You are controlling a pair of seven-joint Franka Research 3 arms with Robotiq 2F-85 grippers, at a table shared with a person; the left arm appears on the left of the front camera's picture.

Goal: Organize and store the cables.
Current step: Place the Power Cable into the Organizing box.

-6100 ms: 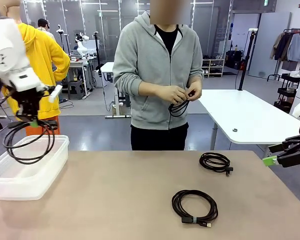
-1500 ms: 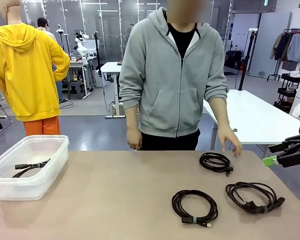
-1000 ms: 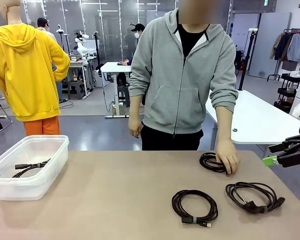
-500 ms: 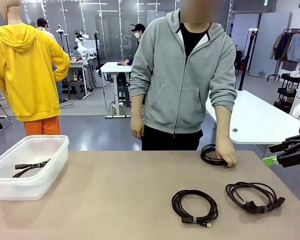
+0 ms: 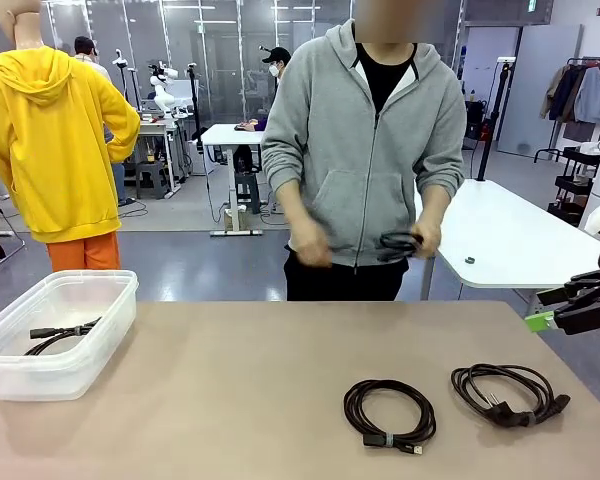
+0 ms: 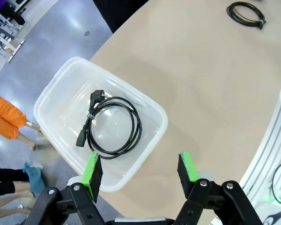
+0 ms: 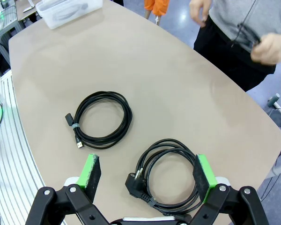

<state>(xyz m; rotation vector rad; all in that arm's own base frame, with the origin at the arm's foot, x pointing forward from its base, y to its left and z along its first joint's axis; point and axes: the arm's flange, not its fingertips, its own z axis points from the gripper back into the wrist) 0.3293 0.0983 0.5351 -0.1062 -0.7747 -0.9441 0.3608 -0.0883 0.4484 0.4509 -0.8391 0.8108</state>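
Note:
Two coiled black cables lie on the tan table: one with a USB end [image 5: 389, 412] [image 7: 100, 119] and one with a power plug [image 5: 508, 391] [image 7: 171, 171]. A third cable [image 5: 398, 243] is in one of the person's hands at waist height. A fourth coil [image 6: 113, 129] [image 5: 60, 333] lies in the clear bin [image 5: 70, 375] [image 6: 152, 140]. My left gripper [image 6: 140, 171] hangs open above the bin's near edge. My right gripper [image 7: 147, 176] [image 5: 570, 308] is open at the table's right edge, over the power-plug cable.
The person stands at the far edge, centre right, both hands [image 7: 271, 47] off the table. A white table [image 5: 490, 230] stands behind. The tan table's middle and left front are bare. Another coil [image 6: 246, 8] appears far off in the left wrist view.
The person has lifted the far coiled cable off the table and now holds it in one hand. My right gripper has not moved.

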